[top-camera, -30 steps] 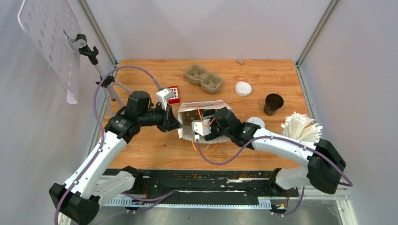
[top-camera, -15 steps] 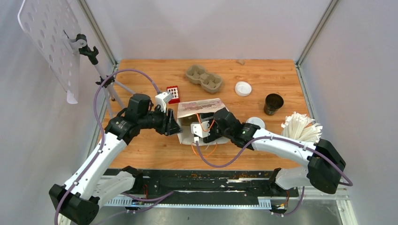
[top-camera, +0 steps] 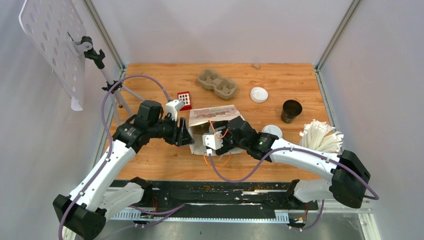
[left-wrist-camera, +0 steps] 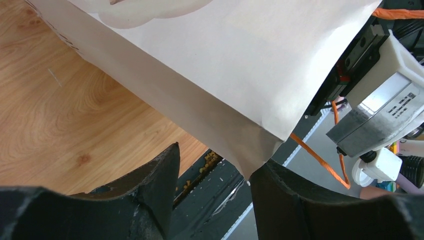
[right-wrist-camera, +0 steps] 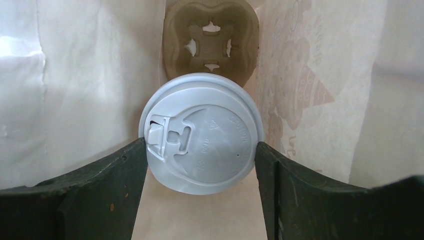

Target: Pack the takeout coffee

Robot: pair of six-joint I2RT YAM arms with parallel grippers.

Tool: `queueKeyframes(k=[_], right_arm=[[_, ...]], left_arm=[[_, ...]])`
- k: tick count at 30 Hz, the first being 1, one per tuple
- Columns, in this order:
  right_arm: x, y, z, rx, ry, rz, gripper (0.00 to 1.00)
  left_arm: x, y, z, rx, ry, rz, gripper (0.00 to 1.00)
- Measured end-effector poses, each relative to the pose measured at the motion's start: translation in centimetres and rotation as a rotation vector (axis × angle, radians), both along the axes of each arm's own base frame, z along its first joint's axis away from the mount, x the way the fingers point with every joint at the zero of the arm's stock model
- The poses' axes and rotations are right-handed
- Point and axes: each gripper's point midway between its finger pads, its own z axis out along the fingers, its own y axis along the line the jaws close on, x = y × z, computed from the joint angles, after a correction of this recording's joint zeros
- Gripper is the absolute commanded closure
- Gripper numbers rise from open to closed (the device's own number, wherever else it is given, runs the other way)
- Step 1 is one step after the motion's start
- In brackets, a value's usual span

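Observation:
A white paper bag [top-camera: 212, 116] lies on its side mid-table, its mouth towards the near edge. My right gripper [right-wrist-camera: 201, 150] is inside the bag [right-wrist-camera: 80, 85], shut on a takeout coffee cup, whose white lid [right-wrist-camera: 201, 132] sits between both fingers. A pulp cup tray [right-wrist-camera: 211, 42] lies deeper in the bag behind the cup. In the top view the right gripper [top-camera: 220, 138] is at the bag's mouth. My left gripper [left-wrist-camera: 215, 165] is open; the bag's corner [left-wrist-camera: 250, 155] rests against its right finger. It shows at the bag's left side in the top view [top-camera: 187, 135].
A second pulp tray [top-camera: 216, 83] lies at the back. A loose white lid [top-camera: 259, 94], an unlidded dark cup [top-camera: 291, 110], another white lid [top-camera: 273, 131] by my right arm, a holder of white sticks [top-camera: 320, 135] and a small red item [top-camera: 185, 100] stand around.
The bag has tipped so its printed side faces up. Both grippers have shifted slightly towards the near edge with it. The right gripper still holds the cup.

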Motion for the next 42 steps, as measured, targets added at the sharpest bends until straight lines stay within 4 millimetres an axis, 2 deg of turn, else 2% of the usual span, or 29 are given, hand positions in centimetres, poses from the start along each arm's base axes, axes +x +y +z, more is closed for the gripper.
queueKeyframes(k=[4,10,15,23,32,34,36,42], right_arm=[[0.0,0.3,-0.5,-0.014,-0.002,0.009,0.39],[0.8,0.7,-1.5,-0.037,-0.014,0.001,0.40],[1.3,0.9,-1.4,-0.029,-0.034,-0.015,0.40],[1.7,0.9,-0.9,-0.015,-0.054,-0.031,0.40],[1.8,1.0,-0.8,-0.010,-0.057,-0.033,0.40],[1.7,0.9,-0.9,-0.012,-0.056,-0.033,0.40],[1.7,0.8,-1.0,-0.015,-0.055,-0.034,0.40],[2.0,-0.1,-0.9,-0.019,-0.061,-0.046,0.40]], left_arm=[[-0.1,0.0,0.2,-0.002,0.010,0.002,0.32],[-0.4,0.0,0.1,-0.004,0.039,0.009,0.30],[-0.3,0.0,0.0,-0.002,0.049,0.026,0.26],[0.7,-0.1,0.4,-0.022,0.036,0.088,0.32],[0.8,0.1,-0.5,-0.016,0.060,0.114,0.48],[0.8,0.0,-0.6,-0.017,0.066,0.117,0.59],[0.9,0.0,-0.6,-0.024,0.068,0.121,0.74],[1.1,-0.3,-0.7,-0.029,0.076,0.112,0.93]])
